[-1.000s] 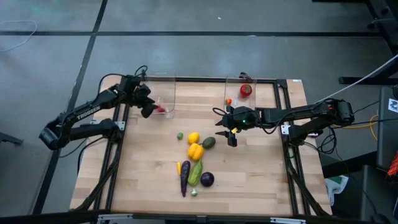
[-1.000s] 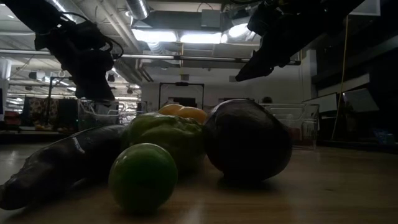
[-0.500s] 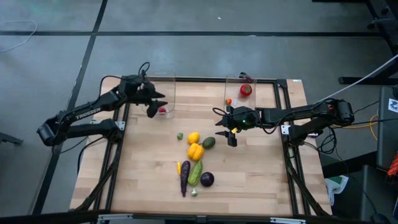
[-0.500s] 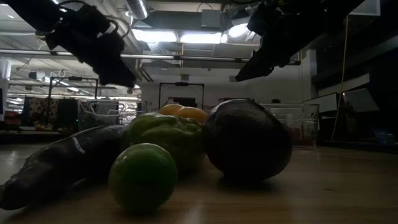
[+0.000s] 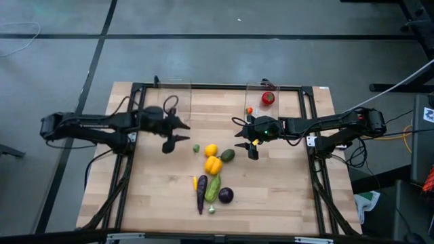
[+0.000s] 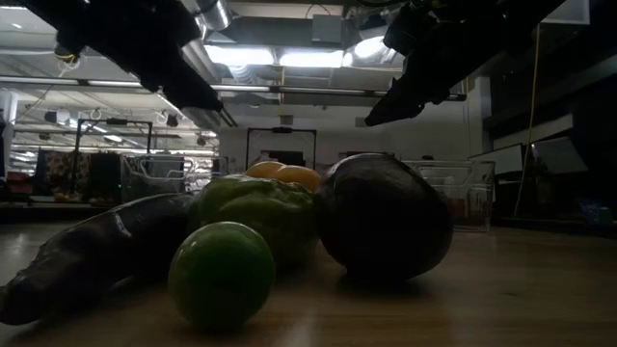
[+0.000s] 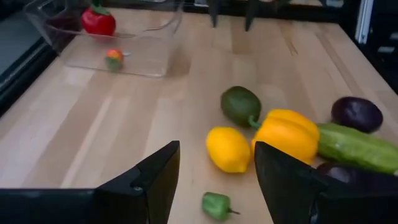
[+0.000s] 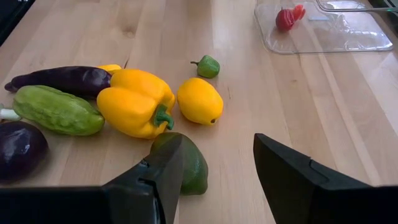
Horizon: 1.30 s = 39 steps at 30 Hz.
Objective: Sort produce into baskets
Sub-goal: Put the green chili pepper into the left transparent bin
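The produce lies in a heap on the table's middle: lemon (image 5: 211, 150), yellow pepper (image 5: 213, 165), avocado (image 5: 228, 155), cucumber (image 5: 213, 188), eggplant (image 5: 201, 193), purple round piece (image 5: 226, 195) and a small green pepper (image 5: 196, 148). Two clear baskets stand at the far edge. The left one (image 5: 178, 102) holds a red piece (image 8: 286, 18). The right one (image 5: 261, 91) holds the tomato (image 5: 268, 97) and a tiny orange piece (image 5: 249, 110). My left gripper (image 5: 180, 133) hangs open and empty left of the heap. My right gripper (image 5: 244, 141) hangs open and empty right of it, near the avocado (image 8: 186, 165).
A dark frame (image 5: 129, 156) runs along the table's left, right and far edges. Bare wood lies on both sides of the heap and toward the near edge. A tiny pale green piece (image 5: 211, 209) lies near the eggplant's near end.
My left gripper has drawn away from the left basket, moving toward the table's near edge and right toward the heap, and has turned to face the produce. The red piece stays in the left basket.
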Tool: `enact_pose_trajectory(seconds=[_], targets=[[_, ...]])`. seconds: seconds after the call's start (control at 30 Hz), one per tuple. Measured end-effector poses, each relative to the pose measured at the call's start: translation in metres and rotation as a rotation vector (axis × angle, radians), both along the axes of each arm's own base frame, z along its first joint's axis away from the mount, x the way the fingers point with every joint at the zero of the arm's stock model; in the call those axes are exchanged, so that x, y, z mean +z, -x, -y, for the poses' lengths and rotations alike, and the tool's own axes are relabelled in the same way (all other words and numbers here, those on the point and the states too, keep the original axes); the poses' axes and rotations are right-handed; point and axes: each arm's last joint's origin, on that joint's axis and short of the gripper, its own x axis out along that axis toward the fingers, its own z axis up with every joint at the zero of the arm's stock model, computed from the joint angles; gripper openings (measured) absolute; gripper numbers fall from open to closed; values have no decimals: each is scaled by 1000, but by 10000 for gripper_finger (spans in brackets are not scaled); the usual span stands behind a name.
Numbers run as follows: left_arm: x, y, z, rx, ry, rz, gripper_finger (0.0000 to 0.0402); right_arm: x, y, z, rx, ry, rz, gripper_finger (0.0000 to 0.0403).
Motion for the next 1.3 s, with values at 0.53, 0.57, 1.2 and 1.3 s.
enact_pose_trajectory(seconds=[0.53,0.57,1.2,1.3], targets=[[-39,-41,40,137,319,-89,225,0,0,0,0,0,0,193],[-44,-42,40,145,332,-111,230,0,0,0,0,0,0,193],[-92,-55,36,240,116,-306,253,0,0,0,0,0,0,193],[-96,-56,35,249,117,-325,253,0,0,0,0,0,0,193]])
